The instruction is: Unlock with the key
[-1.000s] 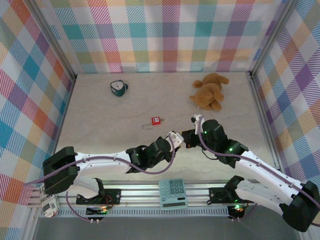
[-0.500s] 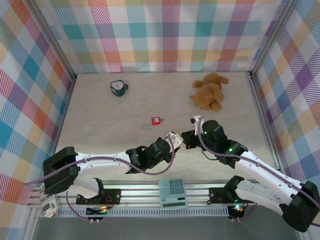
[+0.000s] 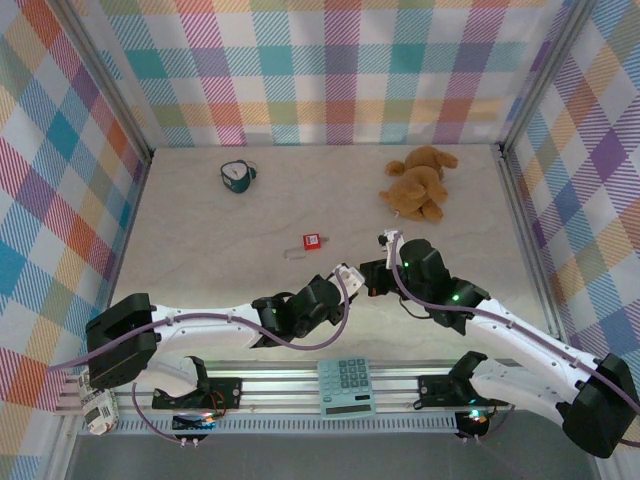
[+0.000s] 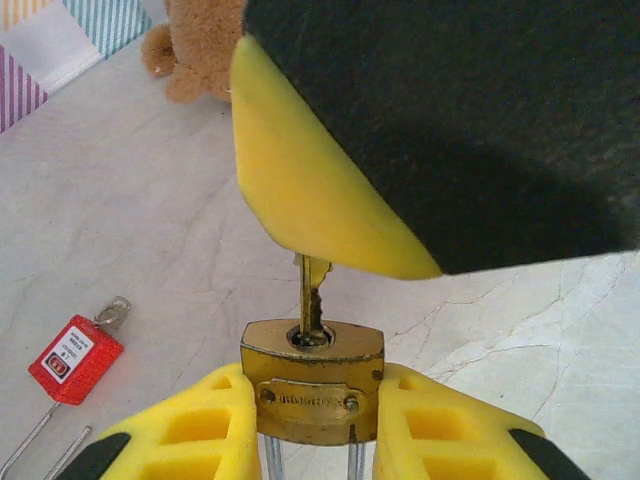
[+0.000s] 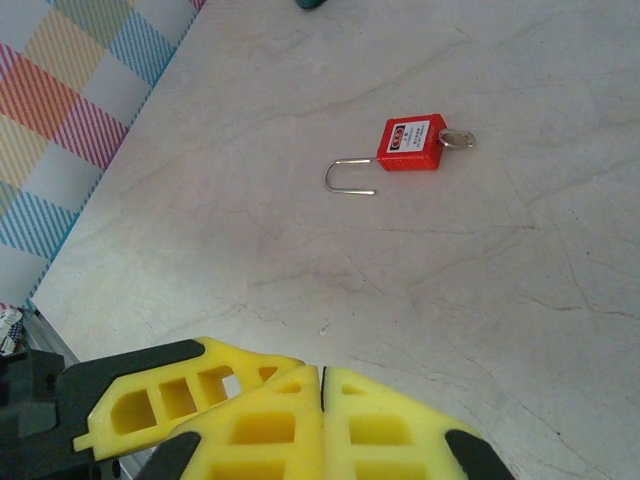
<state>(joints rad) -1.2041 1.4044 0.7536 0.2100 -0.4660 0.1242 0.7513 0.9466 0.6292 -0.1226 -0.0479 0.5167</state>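
1. Left wrist view: left gripper (image 4: pixel 315 415) clamps the brass padlock (image 4: pixel 312 385).
2. The key (image 4: pixel 310 290) stands upright in the padlock's keyhole.
3. Right gripper (image 5: pixel 321 400) is pinched closed on the key's head.

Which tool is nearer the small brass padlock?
Left. The left tool clamps the small brass padlock by its sides; the right tool pinches the slim dull-metal key seated in its keyhole, just clear of the body.
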